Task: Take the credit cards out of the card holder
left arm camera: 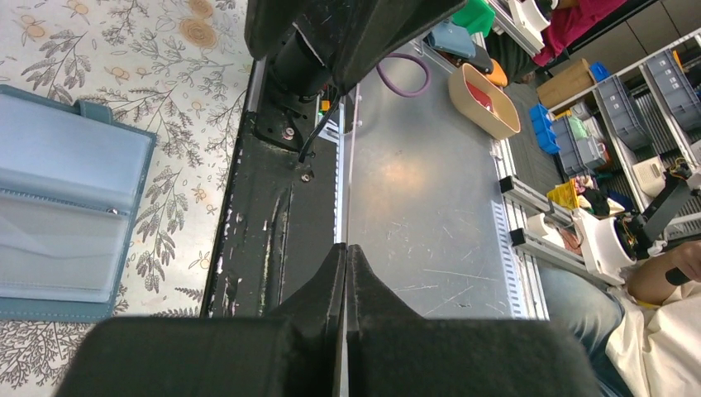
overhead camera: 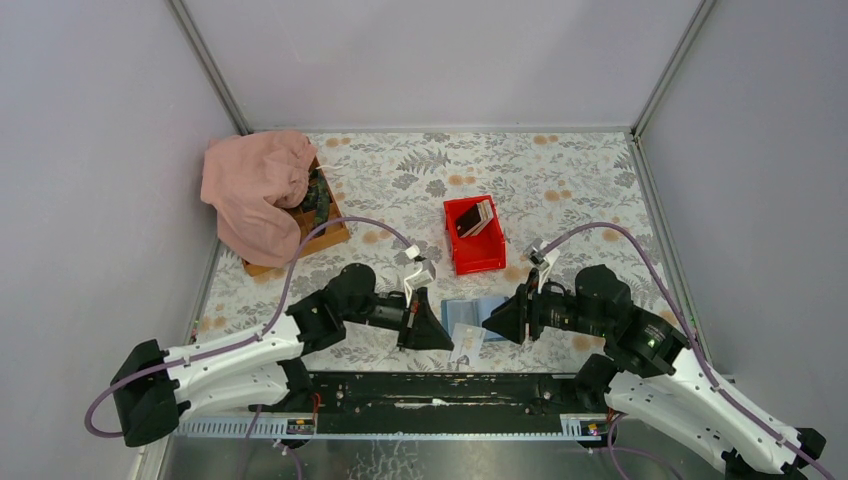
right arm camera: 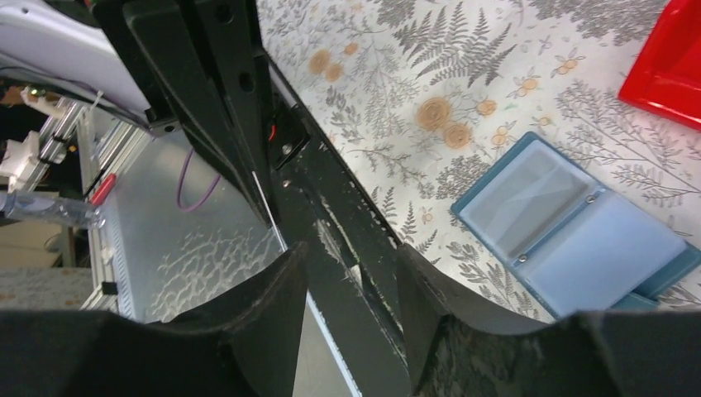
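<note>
The flat, glossy blue card holder [right arm camera: 579, 240] lies open; left gripper [left arm camera: 345, 265] clenched on a card, right gripper [right arm camera: 351, 273] released.

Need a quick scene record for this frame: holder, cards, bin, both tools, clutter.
card holder: lying open and flat, between the two tools
credit cards: several standing in the red bin
left tool: shut, holding a card
right tool: open, holding nothing
clutter: pink cloth draped over a wooden box, far left
</note>
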Tool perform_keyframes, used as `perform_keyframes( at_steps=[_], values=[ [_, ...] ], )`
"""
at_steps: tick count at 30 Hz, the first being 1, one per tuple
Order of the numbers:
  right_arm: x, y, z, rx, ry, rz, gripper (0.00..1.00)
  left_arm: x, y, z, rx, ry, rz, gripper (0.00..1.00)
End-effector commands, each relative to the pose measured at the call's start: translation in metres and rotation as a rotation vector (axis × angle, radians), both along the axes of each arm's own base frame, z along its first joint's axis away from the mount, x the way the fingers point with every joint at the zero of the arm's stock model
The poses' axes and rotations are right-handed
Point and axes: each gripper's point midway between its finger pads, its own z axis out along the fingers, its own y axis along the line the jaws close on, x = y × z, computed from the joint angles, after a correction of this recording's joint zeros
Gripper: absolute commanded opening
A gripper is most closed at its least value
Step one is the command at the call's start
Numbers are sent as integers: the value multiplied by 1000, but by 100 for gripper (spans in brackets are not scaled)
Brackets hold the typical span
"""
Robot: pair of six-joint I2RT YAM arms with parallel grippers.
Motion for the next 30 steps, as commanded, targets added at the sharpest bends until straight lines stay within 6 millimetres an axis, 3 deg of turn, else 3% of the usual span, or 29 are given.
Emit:
perform_keyframes(
  at_steps=[1, 13, 19, 25, 28, 30],
  values=[
    [-16, 9, 26, 85, -27, 110, 48, -2, -7, 16, -44, -51, -52, 0],
    [-22, 6, 32, 119, -38, 118, 39, 2, -11, 14, -42, -53, -47, 0],
    [-22, 11, 18, 105, -6, 141, 38, 2, -13, 18, -47, -55, -51, 0],
    [-24, 14, 16, 128, -1, 157, 34, 4, -15, 15, -38, -47, -49, 0],
    [-24, 13, 15, 120, -4, 155, 24, 3, -15, 16, -40, -48, -50, 0],
    [-23, 13, 13, 113, -3, 150, 12, 3, -16, 16, -40, -47, -53, 0]
  ],
)
